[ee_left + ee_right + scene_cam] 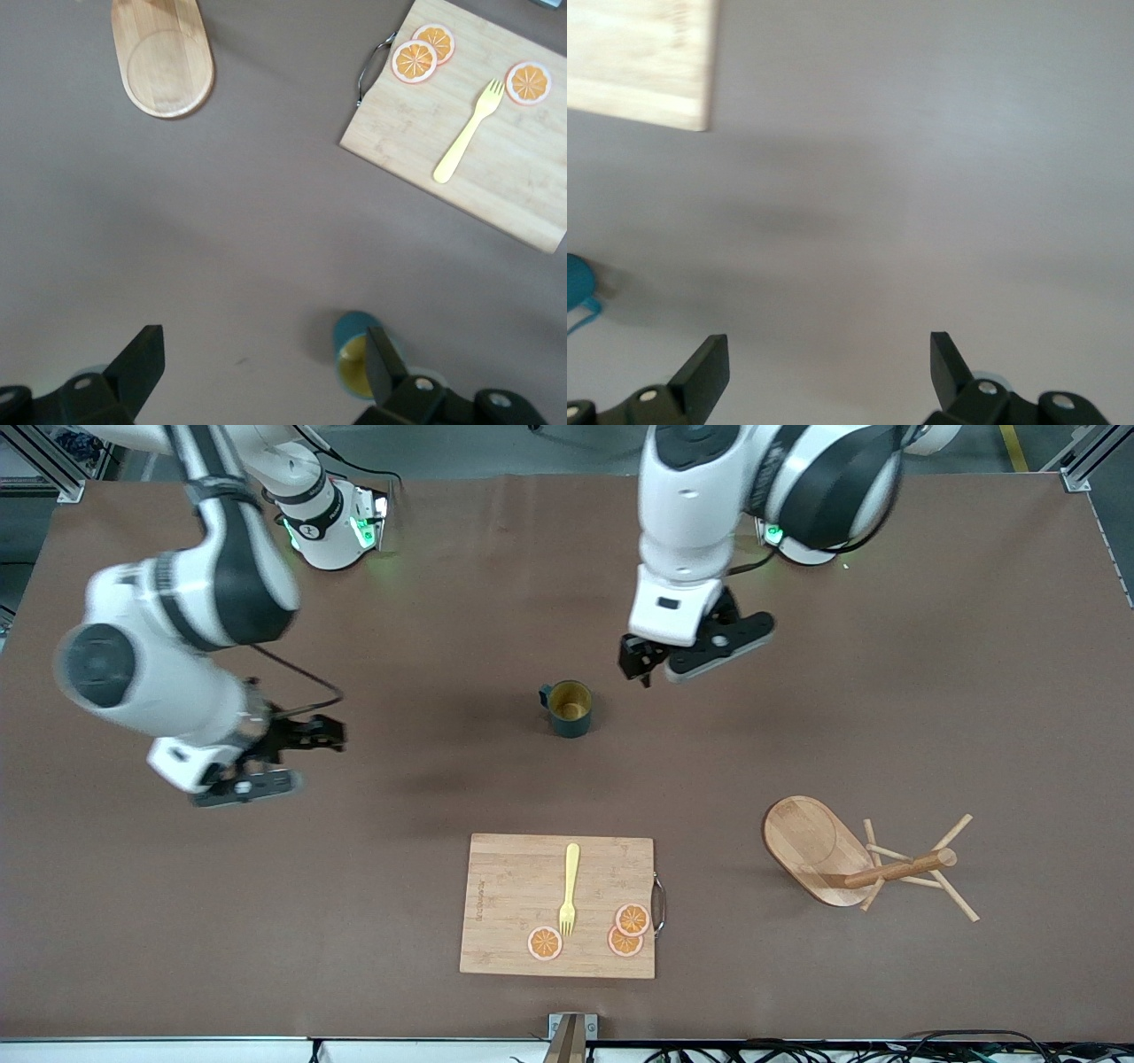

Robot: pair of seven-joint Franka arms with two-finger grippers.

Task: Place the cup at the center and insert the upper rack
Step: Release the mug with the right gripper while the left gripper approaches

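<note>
**Cup upright mid-worktop, both tools spread and empty**

The left tool (651,664) hangs over bare worktop (886,691), fingers (142,367) spread wide, pinching nothing. The cup (568,708) stands upright on the worktop just beside this tool, toward the right arm's end and slightly nearer the front camera; its yellow inside shows, handle turned toward the right arm's end. In the left wrist view the cup (359,359) sits partly hidden by one finger.

The right tool (266,762) hangs over bare worktop toward the right arm's end, well apart from the cup, fingers (704,372) spread, holding nothing.

The upper rack (850,859) stands upright, well apart from the left tool, nearer the front camera, toward the left arm's end; oval base flat on the worktop, post and pegs rising from it.

A cutting board (505,903) lies nearer the front camera than the cup, carrying a yellow fork (570,887) and three orange slices (632,919).
</note>
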